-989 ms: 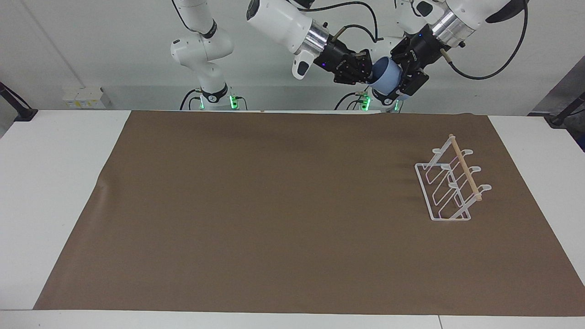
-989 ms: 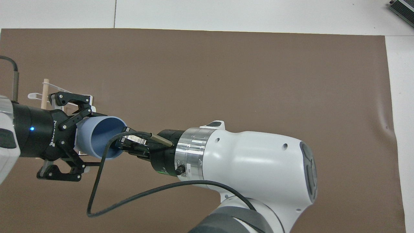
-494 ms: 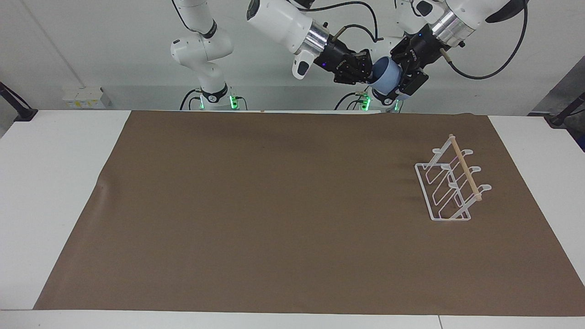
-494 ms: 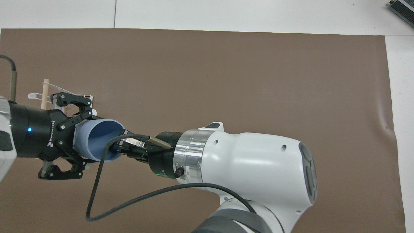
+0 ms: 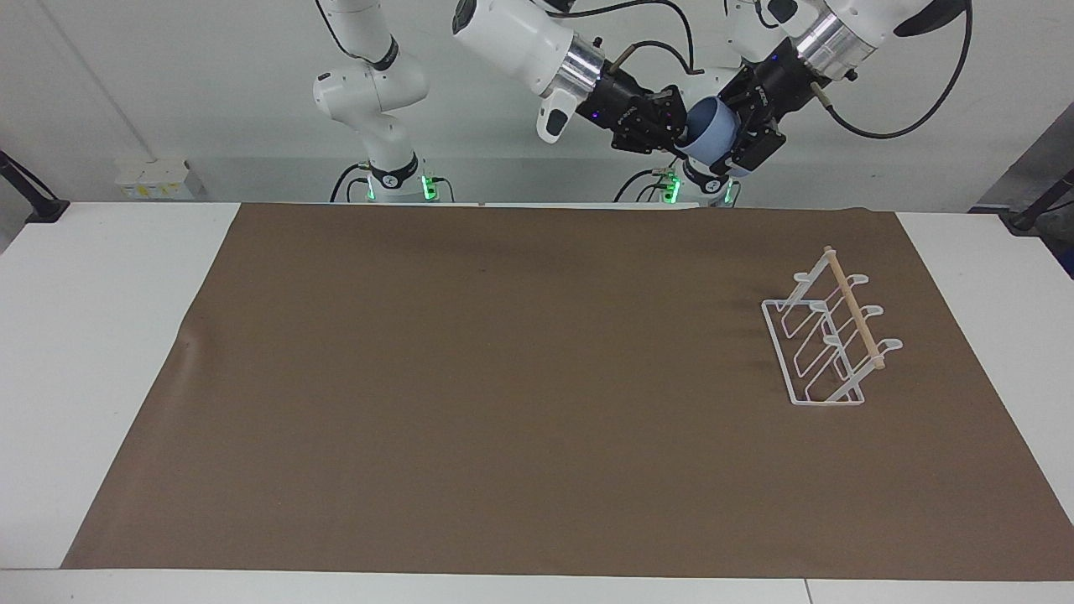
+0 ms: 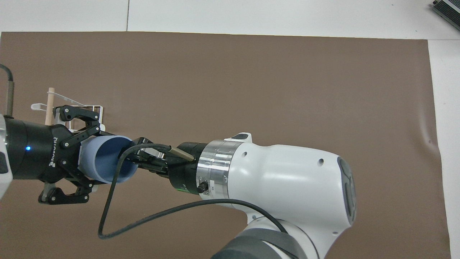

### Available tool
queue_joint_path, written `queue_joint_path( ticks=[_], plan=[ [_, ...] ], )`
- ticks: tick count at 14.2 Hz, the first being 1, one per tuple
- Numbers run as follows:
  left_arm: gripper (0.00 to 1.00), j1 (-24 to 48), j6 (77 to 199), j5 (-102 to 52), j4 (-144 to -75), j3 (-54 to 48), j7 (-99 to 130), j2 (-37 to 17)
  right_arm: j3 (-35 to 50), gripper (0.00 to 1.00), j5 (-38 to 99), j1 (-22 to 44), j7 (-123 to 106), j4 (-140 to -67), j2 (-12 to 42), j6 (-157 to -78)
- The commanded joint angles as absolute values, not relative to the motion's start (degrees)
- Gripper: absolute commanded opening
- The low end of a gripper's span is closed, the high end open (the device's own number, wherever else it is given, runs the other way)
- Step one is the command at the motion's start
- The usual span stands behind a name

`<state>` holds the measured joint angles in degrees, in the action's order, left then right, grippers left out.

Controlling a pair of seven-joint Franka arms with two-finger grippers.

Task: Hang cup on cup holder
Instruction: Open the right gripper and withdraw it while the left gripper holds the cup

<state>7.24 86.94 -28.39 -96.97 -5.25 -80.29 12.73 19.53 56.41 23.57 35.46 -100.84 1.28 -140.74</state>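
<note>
Cup [image 5: 709,130]: light-blue plastic, matte, plain, no handle, tapering toward its base. It is hanging in the air, tipped on its side, high over the edge of the table nearest my bases, toward my left arm's end.

My left gripper [image 5: 732,144] is clamping the cup around its base end, fingers pressing on the outer wall, black links splaying out to both sides. The open mouth is facing my right gripper [image 5: 674,126].

My right gripper is sitting at the cup's rim, its fingertips at the mouth. I cannot tell whether its fingers are pinching the wall or parting from it; the cable and the rim are hiding them in the overhead view.

Cup holder [image 5: 826,331]: thin white wire, slanted looped prongs, rectangular base, a pale wooden dowel [image 5: 853,306] running along its top. It is standing on the brown mat [image 5: 503,377], toward my left arm's end, well apart from the cup.

Mat: smooth, flat, dull brown, lying over a white table [image 5: 101,335].
</note>
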Motion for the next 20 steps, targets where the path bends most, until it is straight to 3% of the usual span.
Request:
queue_joint_path(
  ticks=[1, 5, 10, 16, 20],
  plan=[
    [0.0, 7.0, 86.6, -26.5, -97.6, -4.8, -80.3, 13.8, 20.0, 1.0, 57.9, 23.0, 33.8, -101.2, 1.2, -141.7],
    [0.0, 7.7, 89.9, -17.0, -97.9, -5.3, -80.2, 13.8, 19.5, 1.0, 52.7, 21.9, 26.0, -101.3, 1.5, -141.4],
    [0.0, 7.9, 91.4, 1.1, -98.2, -6.7, -73.7, 13.4, 19.6, 1.0, 28.5, 10.6, -4.9, -100.9, 2.3, -134.7],
    [0.0, 10.0, 91.9, 22.0, -99.7, -7.0, -73.7, 9.5, 19.3, 1.0, 4.3, -1.5, -13.6, -98.4, 2.2, -116.9],
    [0.0, 9.8, 97.4, 31.3, -102.3, -7.0, -73.6, 9.2, 19.2, 1.0, -5.2, -6.9, -0.8, -98.5, 0.6, -104.9]
  ],
)
